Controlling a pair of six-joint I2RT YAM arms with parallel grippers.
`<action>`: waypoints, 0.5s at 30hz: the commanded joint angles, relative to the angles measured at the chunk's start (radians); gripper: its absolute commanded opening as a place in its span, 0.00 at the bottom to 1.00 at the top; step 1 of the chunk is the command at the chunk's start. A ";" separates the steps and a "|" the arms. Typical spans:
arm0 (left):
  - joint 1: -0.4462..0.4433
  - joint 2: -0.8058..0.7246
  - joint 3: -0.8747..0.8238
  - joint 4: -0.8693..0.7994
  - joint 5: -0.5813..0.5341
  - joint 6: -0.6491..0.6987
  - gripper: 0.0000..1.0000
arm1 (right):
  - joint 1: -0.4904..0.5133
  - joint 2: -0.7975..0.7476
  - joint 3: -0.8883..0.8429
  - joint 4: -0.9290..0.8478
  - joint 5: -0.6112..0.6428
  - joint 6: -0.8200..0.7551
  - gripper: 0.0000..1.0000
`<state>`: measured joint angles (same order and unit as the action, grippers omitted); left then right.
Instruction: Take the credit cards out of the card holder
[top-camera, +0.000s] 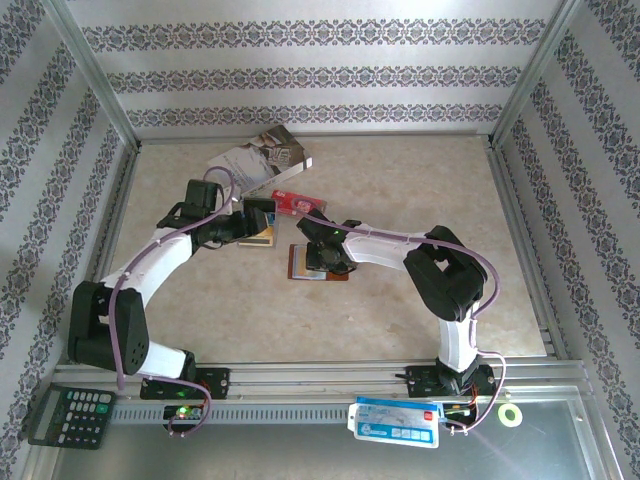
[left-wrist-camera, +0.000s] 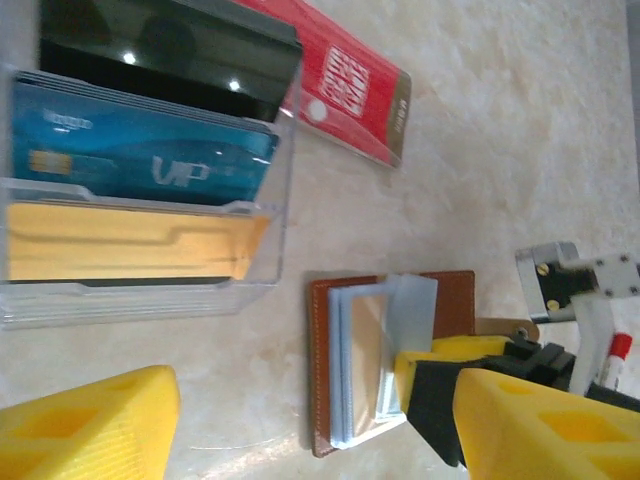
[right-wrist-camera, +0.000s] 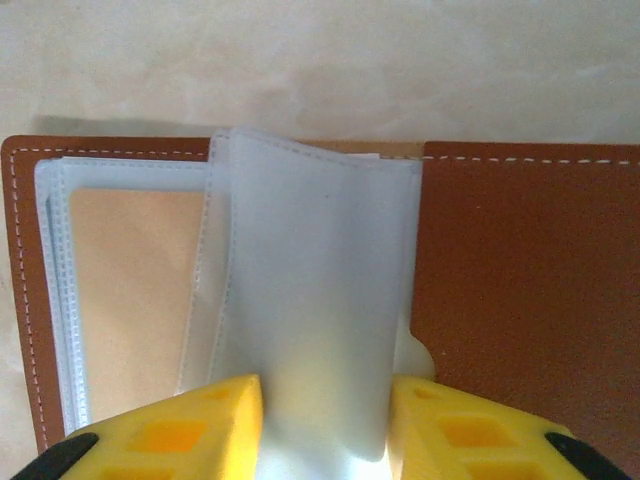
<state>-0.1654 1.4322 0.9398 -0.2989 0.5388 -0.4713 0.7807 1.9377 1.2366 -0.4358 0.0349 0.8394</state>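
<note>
The brown leather card holder (top-camera: 299, 268) (right-wrist-camera: 520, 300) lies open on the table with its grey-blue plastic sleeves fanned up. A tan credit card (right-wrist-camera: 130, 290) (left-wrist-camera: 366, 345) sits inside one flat sleeve. My right gripper (right-wrist-camera: 325, 430) (top-camera: 325, 252) is over the holder, its yellow fingers (right-wrist-camera: 180, 430) pressed against both sides of one raised, bowed sleeve (right-wrist-camera: 320, 300). My left gripper (left-wrist-camera: 320, 440) (top-camera: 258, 222) hovers open just left of it, fingers wide apart and empty. Blue (left-wrist-camera: 140, 165) and gold (left-wrist-camera: 120, 240) cards stand in a clear tray.
The clear tray (left-wrist-camera: 150, 295) (top-camera: 262, 237) stands just left of the holder, with a black card at its back. A red card (left-wrist-camera: 350, 90) (top-camera: 297, 203) lies beyond it. A large white-grey booklet (top-camera: 262, 157) is at the back. A calculator (top-camera: 72, 416) sits off the table's front left.
</note>
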 joint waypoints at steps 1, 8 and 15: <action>-0.054 0.029 -0.021 0.052 0.056 -0.070 0.64 | -0.007 0.067 -0.059 -0.031 -0.013 0.002 0.36; -0.178 0.109 -0.095 0.205 0.069 -0.175 0.44 | -0.008 0.047 -0.082 0.014 -0.035 0.004 0.36; -0.236 0.192 -0.088 0.284 0.104 -0.216 0.27 | -0.015 0.034 -0.088 0.017 -0.035 0.006 0.36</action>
<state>-0.3782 1.5959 0.8394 -0.0925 0.6167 -0.6518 0.7738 1.9182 1.2007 -0.3885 0.0113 0.8394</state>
